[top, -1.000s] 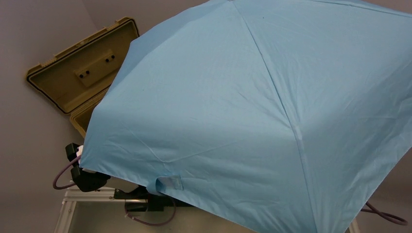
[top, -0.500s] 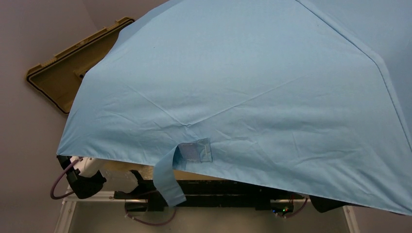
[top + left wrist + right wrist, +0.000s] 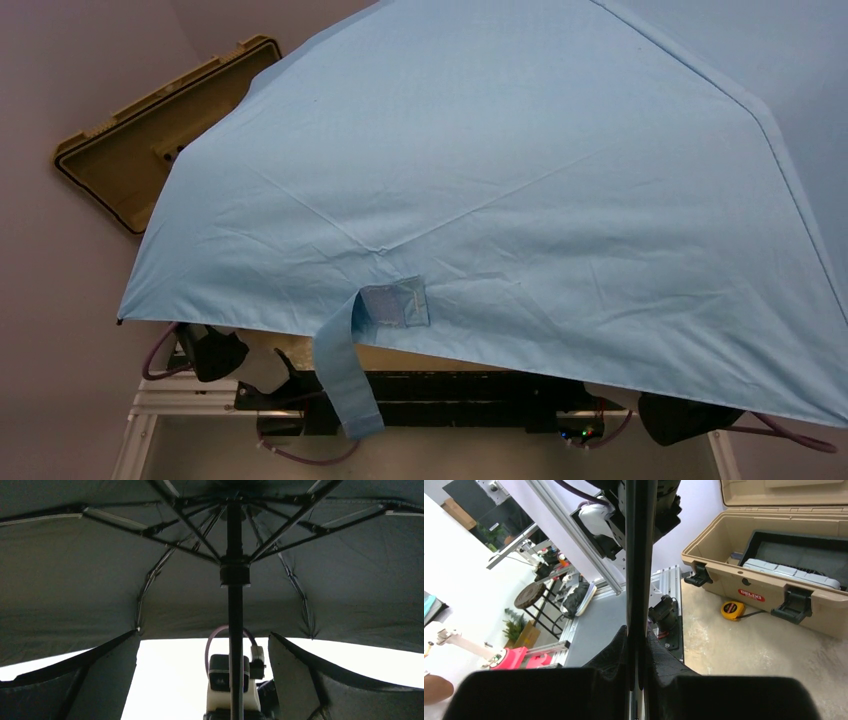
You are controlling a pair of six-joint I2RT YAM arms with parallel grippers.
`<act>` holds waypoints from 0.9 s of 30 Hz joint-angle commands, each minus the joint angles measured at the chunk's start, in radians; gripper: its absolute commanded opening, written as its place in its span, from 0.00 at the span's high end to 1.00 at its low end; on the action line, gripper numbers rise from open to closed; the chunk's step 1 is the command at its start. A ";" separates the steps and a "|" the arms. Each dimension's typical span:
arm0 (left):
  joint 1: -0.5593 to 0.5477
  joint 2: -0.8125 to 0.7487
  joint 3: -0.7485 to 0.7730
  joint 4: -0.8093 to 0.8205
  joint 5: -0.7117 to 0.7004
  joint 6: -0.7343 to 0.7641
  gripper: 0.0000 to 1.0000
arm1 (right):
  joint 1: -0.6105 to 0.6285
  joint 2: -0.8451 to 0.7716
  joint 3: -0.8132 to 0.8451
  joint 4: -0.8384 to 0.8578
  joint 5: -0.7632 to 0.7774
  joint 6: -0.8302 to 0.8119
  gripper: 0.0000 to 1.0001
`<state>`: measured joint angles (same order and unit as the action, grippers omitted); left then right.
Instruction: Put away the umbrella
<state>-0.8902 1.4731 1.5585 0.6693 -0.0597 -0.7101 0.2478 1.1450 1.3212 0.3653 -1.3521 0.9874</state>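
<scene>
The umbrella [image 3: 520,190] stands fully open, and its sky-blue canopy fills most of the top view and hides both grippers there. Its closing strap [image 3: 345,385] hangs from the near edge. From the right wrist, my right gripper [image 3: 636,652] is shut on the thin black shaft [image 3: 636,555]. In the left wrist view I look up under the canopy at the ribs and the runner [image 3: 234,574]. My left gripper [image 3: 204,635] is open, its fingers [image 3: 112,680] wide apart on either side of the shaft [image 3: 235,630] and not touching it.
A tan toolbox [image 3: 724,575] stands open on the table, with a black tray inside. Its raised lid [image 3: 125,160] shows at the top view's far left. A yellow tape measure [image 3: 730,610] lies in front of it. Aluminium frame rails [image 3: 140,420] run along the near edge.
The canopy has tipped and turned, so the strap now hangs at the near edge. My left gripper has opened off the shaft. The left arm has drawn in under the canopy.
</scene>
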 commanded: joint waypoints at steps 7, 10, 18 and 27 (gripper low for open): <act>0.005 0.088 0.128 0.234 -0.048 -0.004 0.05 | 0.011 -0.058 -0.008 -0.140 0.059 -0.197 1.00; 0.004 0.100 0.135 0.241 -0.067 -0.021 0.10 | 0.011 -0.059 -0.002 -0.162 0.066 -0.221 1.00; 0.005 0.119 0.168 0.190 -0.094 -0.045 0.24 | 0.013 -0.060 0.007 -0.201 0.076 -0.257 1.00; 0.004 0.149 0.211 0.124 -0.086 -0.061 0.33 | 0.018 -0.061 0.011 -0.207 0.074 -0.262 1.00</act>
<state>-0.8902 1.6089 1.7123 0.8127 -0.1463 -0.7498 0.2573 1.1183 1.2995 0.1184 -1.2991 0.7593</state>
